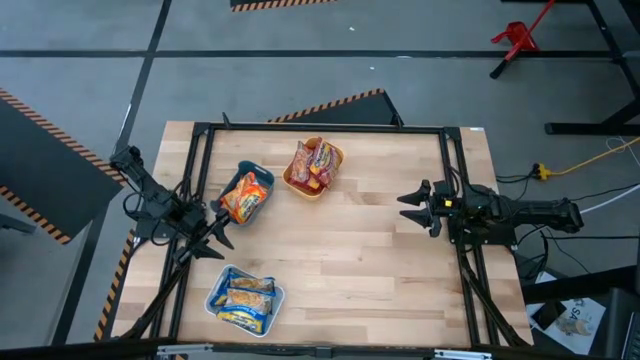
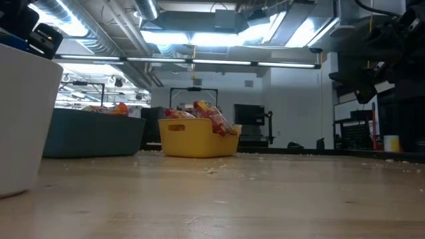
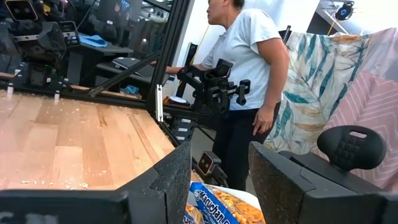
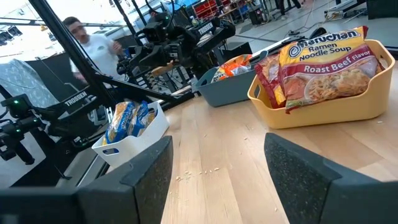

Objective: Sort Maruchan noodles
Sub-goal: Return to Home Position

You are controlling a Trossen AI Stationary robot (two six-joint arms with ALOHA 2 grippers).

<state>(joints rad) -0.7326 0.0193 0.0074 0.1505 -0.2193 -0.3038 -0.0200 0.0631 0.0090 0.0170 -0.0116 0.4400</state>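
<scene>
Every Maruchan packet lies in a tray. Orange-red ones fill the teal tray (image 1: 262, 180), red "Roast Beef" ones (image 4: 323, 65) stand in the yellow tray (image 1: 300, 188), and blue-and-yellow ones (image 1: 243, 297) lie in the white tray (image 1: 275, 300). My left gripper (image 1: 217, 248) is open at the table's left, just beyond the white tray. In its wrist view a blue-and-yellow packet (image 3: 224, 208) shows below the open fingers, untouched. My right gripper (image 1: 404, 208) is open at the table's right side, pointing left over bare wood and holding nothing.
A black metal frame (image 1: 320, 128) borders the tabletop. Bare wood (image 1: 350, 260) stretches between the trays and the right arm. Crumbs dot the boards (image 2: 219, 174). A person in a white T-shirt (image 3: 249, 56) stands beyond the table's edge, beside other arms on stands.
</scene>
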